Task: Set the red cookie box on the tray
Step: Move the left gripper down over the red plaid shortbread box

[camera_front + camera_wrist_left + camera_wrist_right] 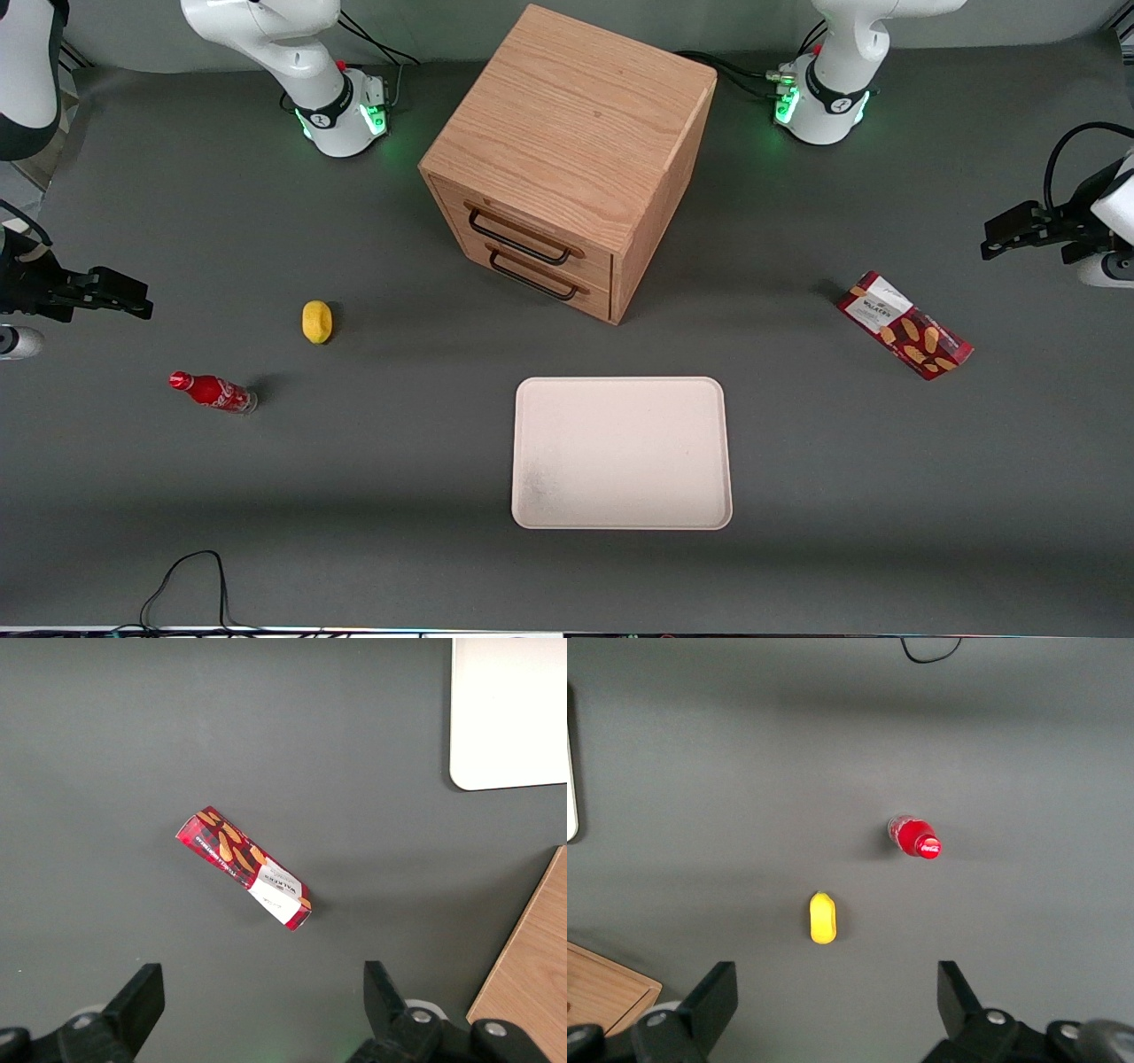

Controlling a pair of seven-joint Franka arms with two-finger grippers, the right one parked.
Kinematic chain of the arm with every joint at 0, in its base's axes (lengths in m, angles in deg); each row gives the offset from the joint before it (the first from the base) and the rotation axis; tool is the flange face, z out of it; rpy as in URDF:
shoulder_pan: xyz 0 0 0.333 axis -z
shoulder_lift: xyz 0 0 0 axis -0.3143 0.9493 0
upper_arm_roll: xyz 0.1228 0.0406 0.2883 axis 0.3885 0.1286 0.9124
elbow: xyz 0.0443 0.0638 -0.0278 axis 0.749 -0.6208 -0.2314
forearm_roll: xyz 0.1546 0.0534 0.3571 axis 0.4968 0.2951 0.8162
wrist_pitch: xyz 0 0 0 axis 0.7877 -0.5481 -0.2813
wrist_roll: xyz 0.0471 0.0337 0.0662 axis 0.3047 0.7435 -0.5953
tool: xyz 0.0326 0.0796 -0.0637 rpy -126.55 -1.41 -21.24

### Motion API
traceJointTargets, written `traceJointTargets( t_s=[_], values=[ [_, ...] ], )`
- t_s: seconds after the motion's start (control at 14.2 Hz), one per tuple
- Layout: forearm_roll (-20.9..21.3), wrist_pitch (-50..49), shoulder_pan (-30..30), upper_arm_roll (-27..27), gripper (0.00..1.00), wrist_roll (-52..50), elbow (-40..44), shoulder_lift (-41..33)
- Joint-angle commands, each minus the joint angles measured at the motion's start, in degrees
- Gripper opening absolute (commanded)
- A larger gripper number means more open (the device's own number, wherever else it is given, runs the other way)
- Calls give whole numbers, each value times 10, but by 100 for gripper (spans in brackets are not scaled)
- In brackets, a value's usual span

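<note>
Step in hand: approach to pick, nothing grasped yet. End effector (999,237) hovering above the counter (177,221) at the working arm's end, mid-height of the front frame, fingers (142,997) spread wide and empty. Red cookie box (904,325) flat on the counter just below it in the front frame, nearer the front camera, well apart from the tray (620,452). Tray in the lower centre of the front frame, bare.

Next move, by judgement: drop over the box, turn the wrist so the fingers cross the short width rather than the length, close, lift, carry toward the frame centre, set down inside the rim. Box lying diagonal to the finger line in the wrist view (244,868), so rotation needed first.

Materials and shapes:
- Box: long flat carton, dark red, white label at one end, orange-tan cookie print; probably glossy card, hard to confirm.
- Tray (509,709): cream-white, rectangular, rounded corners, low raised rim, faint grey smudge near one corner.
- Counter: matte dark grey, cloth-like.
- Wooden drawer cabinet (567,133), upper centre: oak grain, two dark wire handles.
- Toward the parked arm's end: yellow lemon-like object (316,321), small red soda bottle (213,392).
</note>
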Motion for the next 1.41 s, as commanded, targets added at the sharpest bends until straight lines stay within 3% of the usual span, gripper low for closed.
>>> traceJointTargets(
  t_s=[0.0,0.42,0.64,0.92,1.2,1.34],
  values=[
    [5,-14,-3,-1,100,11,-2,-15],
    [6,-16,-2,-1,100,11,-12,-14],
    [13,21,-11,11,100,-23,-70,-4],
    [13,177,-12,26,99,-231,-192,17],
    [13,264,-5,37,99,-359,-221,92],
    [3,289,-4,49,99,-374,-221,140]
  ],
)
